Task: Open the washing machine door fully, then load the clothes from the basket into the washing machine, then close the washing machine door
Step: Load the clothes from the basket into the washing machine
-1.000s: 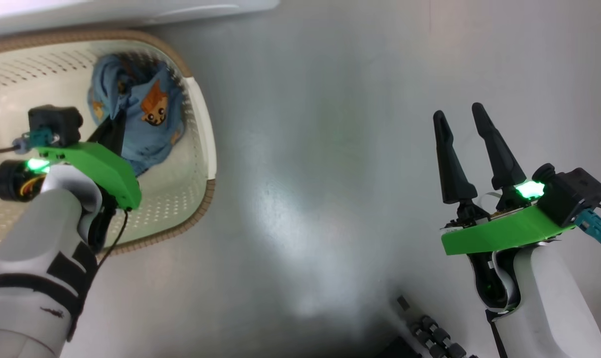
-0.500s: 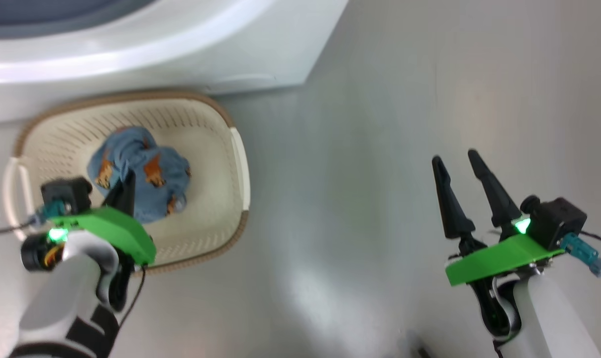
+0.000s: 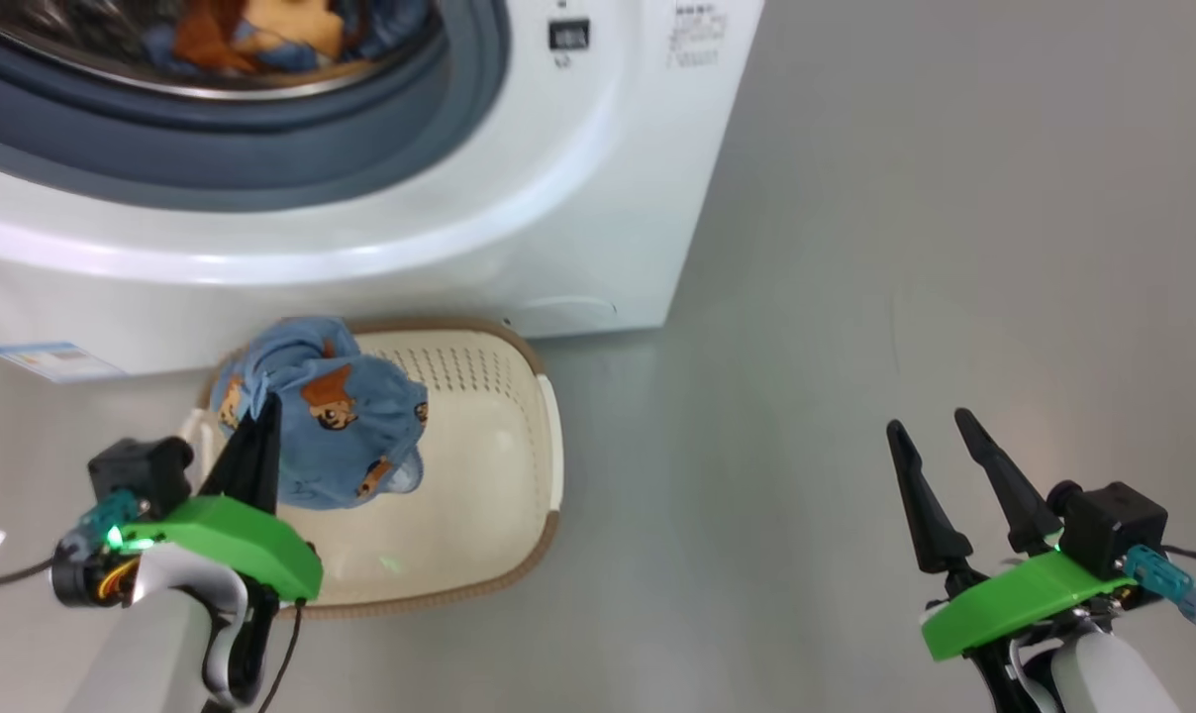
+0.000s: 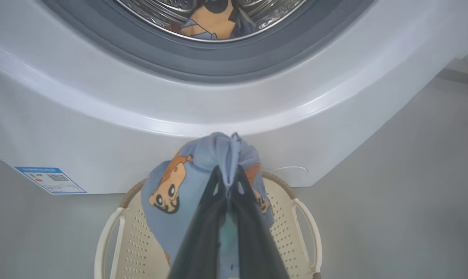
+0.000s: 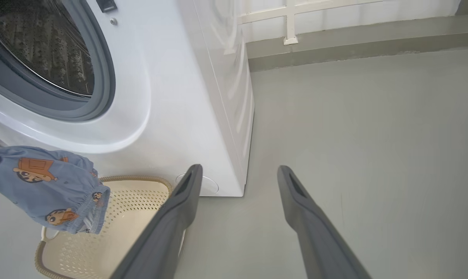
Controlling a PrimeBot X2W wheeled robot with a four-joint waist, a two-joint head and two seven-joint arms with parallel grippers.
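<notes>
Your left gripper (image 4: 227, 174) is pinching the blue garment (image 3: 336, 426) with its fingers closed on a fold of the cloth, and the bundle is hanging over the basket (image 3: 550, 446) at about 8 o'clock in the head view. In the right wrist view the garment is sagging above the basket's rim, orange cartoon prints facing out. The basket is sitting on the floor (image 3: 905, 198) just at 6 o'clock from the washer (image 3: 558, 198), close against its front. The washer is taking up the 10 to 12 o'clock part of the head view, its drum (image 3: 103, 54) mouth standing uncovered inside the grey-blue gasket (image 3: 261, 158), with orange and blue cloth (image 3: 261, 25) lying in it. Your right gripper (image 3: 930, 424) is hovering at 4 o'clock over bare floor, well apart from the basket, its fingers spread and gripping nothing.
</notes>
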